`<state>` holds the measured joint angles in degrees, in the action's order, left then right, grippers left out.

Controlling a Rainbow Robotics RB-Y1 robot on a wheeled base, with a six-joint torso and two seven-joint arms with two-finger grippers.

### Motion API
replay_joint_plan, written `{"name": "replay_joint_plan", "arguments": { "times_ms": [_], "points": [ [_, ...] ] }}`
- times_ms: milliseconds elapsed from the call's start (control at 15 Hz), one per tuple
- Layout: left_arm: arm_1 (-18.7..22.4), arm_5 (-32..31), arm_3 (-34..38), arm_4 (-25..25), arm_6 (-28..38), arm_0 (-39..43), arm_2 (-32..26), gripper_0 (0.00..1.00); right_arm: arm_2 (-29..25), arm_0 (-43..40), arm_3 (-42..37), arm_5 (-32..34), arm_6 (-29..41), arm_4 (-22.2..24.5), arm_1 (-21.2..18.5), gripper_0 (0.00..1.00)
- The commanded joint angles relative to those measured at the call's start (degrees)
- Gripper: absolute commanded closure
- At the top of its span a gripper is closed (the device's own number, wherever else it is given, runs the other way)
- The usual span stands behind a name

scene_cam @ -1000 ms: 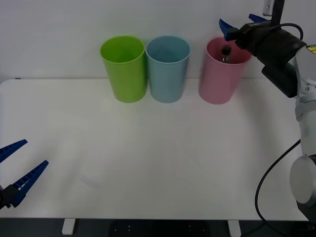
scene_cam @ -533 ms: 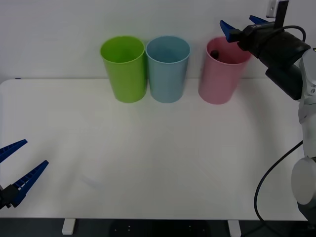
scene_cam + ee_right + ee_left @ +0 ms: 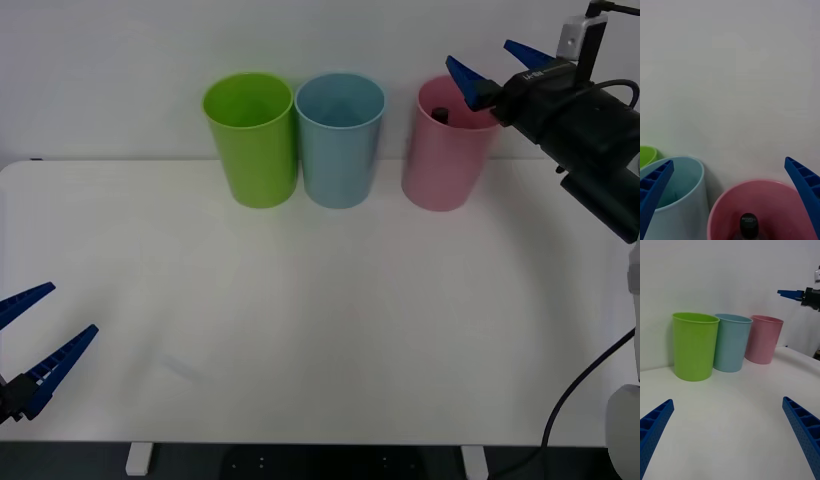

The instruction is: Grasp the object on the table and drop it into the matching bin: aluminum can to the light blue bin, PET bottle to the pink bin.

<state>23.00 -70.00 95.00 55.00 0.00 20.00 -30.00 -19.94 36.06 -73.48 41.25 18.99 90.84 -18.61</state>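
Our right gripper (image 3: 497,68) sits in the upper right of the front view, its two blue fingers (image 3: 804,187) spread wide and pinching nothing, raised just above and beside the rim of the pink bin (image 3: 447,160). In the right wrist view those fingers frame the bin's round mouth, and inside it we see the black cap of the PET bottle (image 3: 748,224) near the bin's wall; the front view shows the same dark cap just below the rim (image 3: 441,113). We judge the bottle to be lying inside the pink bin, apart from our fingers. Moving outward, the light blue bin (image 3: 340,140) stands just beside the pink one toward the centre of the frame, and a lime green bin (image 3: 252,138) touches or nearly touches the blue one on its far side; all three line the back edge of the white bench (image 3: 320,320). Our left gripper (image 3: 35,345) rests low at the lower left edge of the front view, its fingers also spread and holding nothing, well apart from the bins. We read the step in hand as the moment right after release: the drop into the matching bin appears done. The next move calls for drawing our right arm up and back from the pink rim without knocking the bin, then settling to a resting pose.
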Motion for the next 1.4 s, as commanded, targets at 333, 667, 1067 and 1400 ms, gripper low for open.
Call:
{"name": "replay_joint_plan", "arguments": {
  "times_ms": [333,667,1067,1400],
  "points": [
    [0.0,0.0,0.0,0.0,0.0,0.0,0.0,0.0,0.43,-10.57,-9.49,7.88,-0.53,-6.55,-3.01,0.0],
    [0.0,0.0,0.0,0.0,0.0,0.0,0.0,0.0,3.16,-17.42,-12.3,9.29,-7.39,-14.29,-8.29,0.0],
    [0.0,0.0,0.0,0.0,0.0,0.0,0.0,0.0,1.58,-23.4,-12.21,19.22,-11.25,-20.0,-11.71,0.0],
    [0.0,0.0,0.0,0.0,0.0,0.0,0.0,0.0,-2.64,-28.94,-13.18,28.28,-11.78,-20.09,-12.15,0.0]
  ]
}}
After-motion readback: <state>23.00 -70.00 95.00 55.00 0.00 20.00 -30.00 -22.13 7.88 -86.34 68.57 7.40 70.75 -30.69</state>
